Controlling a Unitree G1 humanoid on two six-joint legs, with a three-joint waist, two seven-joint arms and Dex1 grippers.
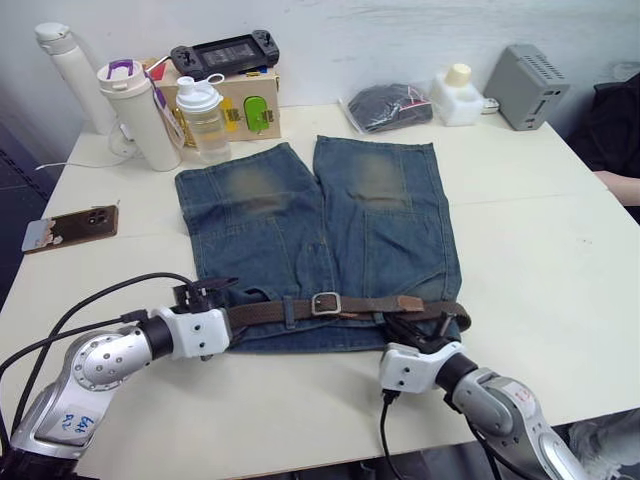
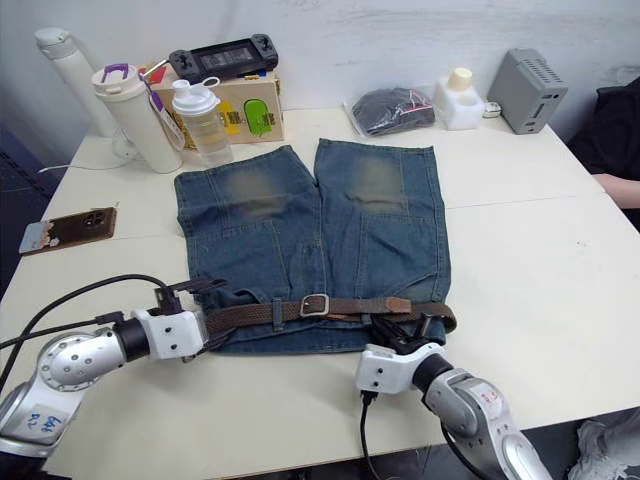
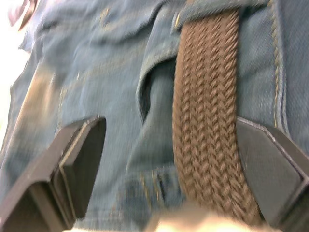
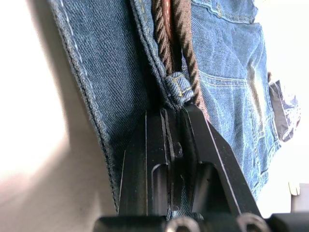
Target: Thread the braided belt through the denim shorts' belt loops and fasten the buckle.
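The denim shorts (image 1: 320,230) lie flat on the white table, legs pointing away and waistband nearest me. The braided belt (image 1: 270,313) runs along that waistband, with the silver buckle (image 1: 326,303) at its middle and the tan tip (image 1: 405,303) lying to the buckle's right. My left gripper (image 1: 212,297) is open at the left end of the waistband, and its fingers (image 3: 79,164) straddle the belt (image 3: 207,121) and the denim. My right gripper (image 4: 174,111) is shut on the waistband at the right end, beside a belt loop (image 4: 179,89) with the belt (image 4: 186,43) running through it.
A phone (image 1: 70,227) lies at the left edge. Bottles (image 1: 140,115), a shaker (image 1: 203,118) and a box (image 1: 250,100) with a game controller (image 1: 225,55) stand at the back left. A black pouch (image 1: 390,105), white jar (image 1: 457,95) and grey box (image 1: 525,85) sit at the back right. A person's sleeve (image 1: 620,130) shows far right.
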